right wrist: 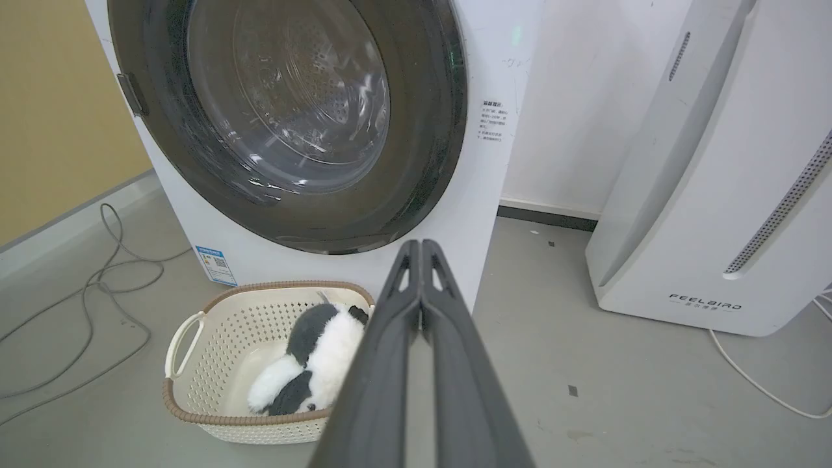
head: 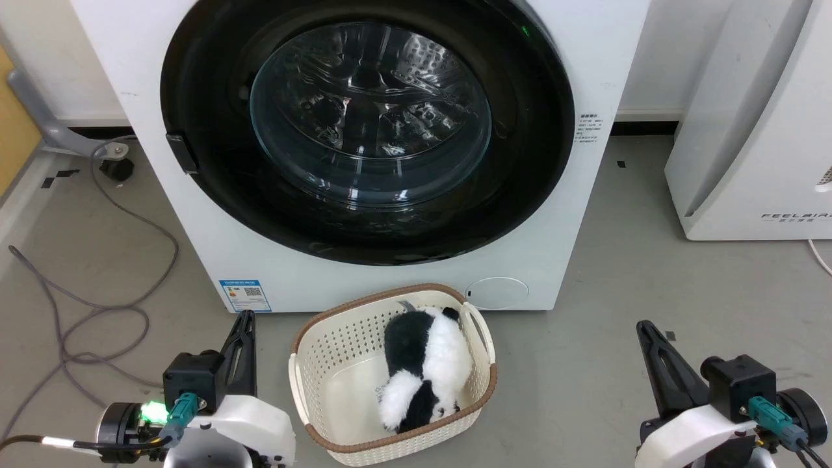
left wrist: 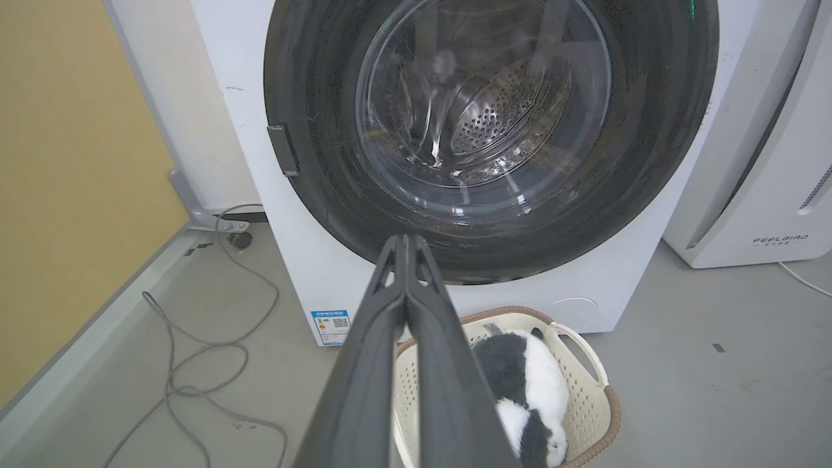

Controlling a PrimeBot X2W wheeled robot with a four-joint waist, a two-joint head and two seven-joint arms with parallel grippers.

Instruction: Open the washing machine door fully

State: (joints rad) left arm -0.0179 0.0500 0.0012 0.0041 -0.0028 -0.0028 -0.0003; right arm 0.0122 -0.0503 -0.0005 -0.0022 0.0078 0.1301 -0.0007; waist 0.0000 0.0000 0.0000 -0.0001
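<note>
Far left: grey cable looped over the floor. Lower left: left gripper, 2 dark fingers pressed together on nothing, well short of the machine. Centre: white washing machine, with the washing machine door closed against its front and a latch tab at the left rim. Just before it, cream basket holding 1 black-and-white plush toy. Lower right: right gripper, likewise clenched and empty. Far right: white FEELBIRD appliance.
</note>
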